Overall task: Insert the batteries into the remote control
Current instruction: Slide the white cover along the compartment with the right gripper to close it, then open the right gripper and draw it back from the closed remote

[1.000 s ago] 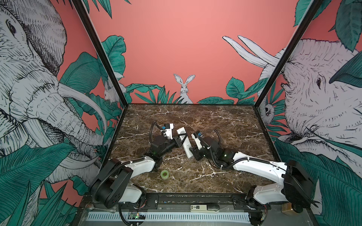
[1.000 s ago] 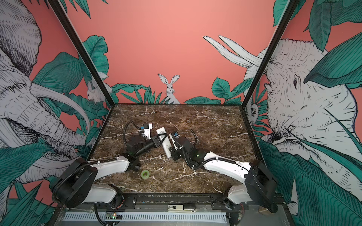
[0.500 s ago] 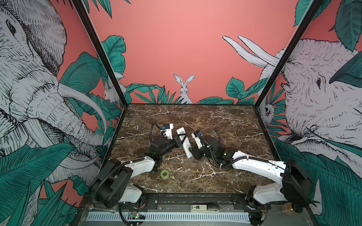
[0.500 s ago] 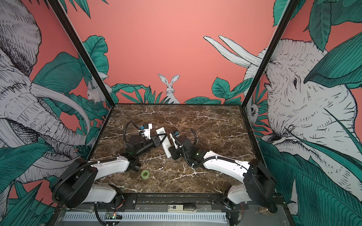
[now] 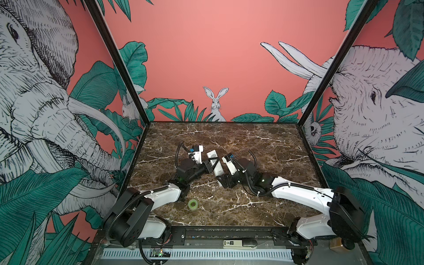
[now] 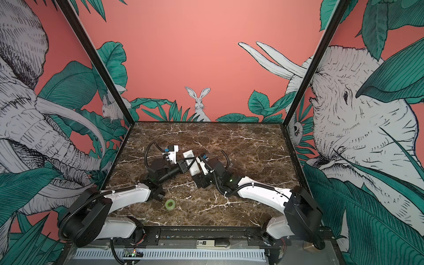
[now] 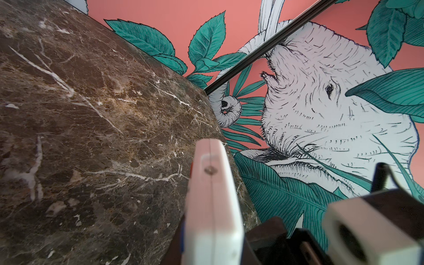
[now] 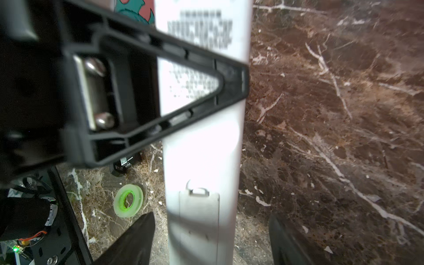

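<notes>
The remote (image 5: 217, 170) sits just below the centre in both top views, over the table (image 5: 252, 142). It is clamped across its middle by the left gripper (image 5: 212, 161), whose jaws are closed on it. In the right wrist view its printed white back is shown, with the grey cover (image 8: 198, 220) seated in the bay at the end nearer the right gripper (image 8: 206, 238). That gripper's jaws are spread wide, with a finger (image 8: 135, 241) on each side of the remote, and no contact is seen. No batteries are visible in any view, so they are judged to be either under the cover or hidden; which cannot be told. The step in hand is taken to be work on the cover end. For that, a firm, level hold by the left gripper is called for, so that the remote is not levered about the clamp. The right fingers are best centred across the remote's width and moved only along its length, so that the edges and the latch tab are not snagged. The tape (image 5: 193, 204), lower left of centre, is well clear.
</notes>
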`<action>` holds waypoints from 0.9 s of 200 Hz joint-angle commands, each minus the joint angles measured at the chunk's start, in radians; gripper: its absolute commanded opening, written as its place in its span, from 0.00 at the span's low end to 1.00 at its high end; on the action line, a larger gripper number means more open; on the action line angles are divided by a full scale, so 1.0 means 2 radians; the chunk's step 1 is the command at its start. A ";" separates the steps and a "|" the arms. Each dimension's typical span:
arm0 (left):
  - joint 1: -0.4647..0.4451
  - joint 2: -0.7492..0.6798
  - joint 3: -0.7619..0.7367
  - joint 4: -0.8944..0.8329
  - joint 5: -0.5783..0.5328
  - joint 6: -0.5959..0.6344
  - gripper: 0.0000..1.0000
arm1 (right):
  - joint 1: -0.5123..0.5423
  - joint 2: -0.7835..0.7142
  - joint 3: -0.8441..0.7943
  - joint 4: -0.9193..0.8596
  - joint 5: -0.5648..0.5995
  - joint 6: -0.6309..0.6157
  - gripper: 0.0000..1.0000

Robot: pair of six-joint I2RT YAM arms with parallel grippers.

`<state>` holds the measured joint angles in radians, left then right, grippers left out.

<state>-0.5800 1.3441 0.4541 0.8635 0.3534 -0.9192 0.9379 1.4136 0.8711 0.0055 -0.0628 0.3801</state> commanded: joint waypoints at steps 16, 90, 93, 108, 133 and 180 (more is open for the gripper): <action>-0.002 -0.025 0.010 0.003 -0.003 0.002 0.00 | -0.001 0.021 0.013 0.017 -0.017 0.009 0.81; -0.001 -0.023 0.010 0.005 -0.003 0.001 0.00 | -0.001 0.033 0.010 0.026 -0.022 0.013 0.67; -0.001 -0.023 0.011 0.005 -0.004 0.001 0.00 | -0.001 0.033 0.010 0.026 -0.022 0.012 0.66; -0.002 -0.022 0.011 0.005 -0.004 0.000 0.00 | -0.001 0.034 0.009 0.027 -0.022 0.013 0.60; -0.002 -0.022 0.010 0.008 -0.003 -0.001 0.00 | -0.001 0.034 0.008 0.029 -0.022 0.013 0.48; -0.001 -0.020 0.013 0.007 0.003 -0.001 0.00 | -0.001 0.024 0.002 0.035 -0.022 0.010 0.28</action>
<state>-0.5800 1.3235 0.4557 0.8562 0.3458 -0.9192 0.9398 1.4708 0.8707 0.0360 -0.1204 0.3962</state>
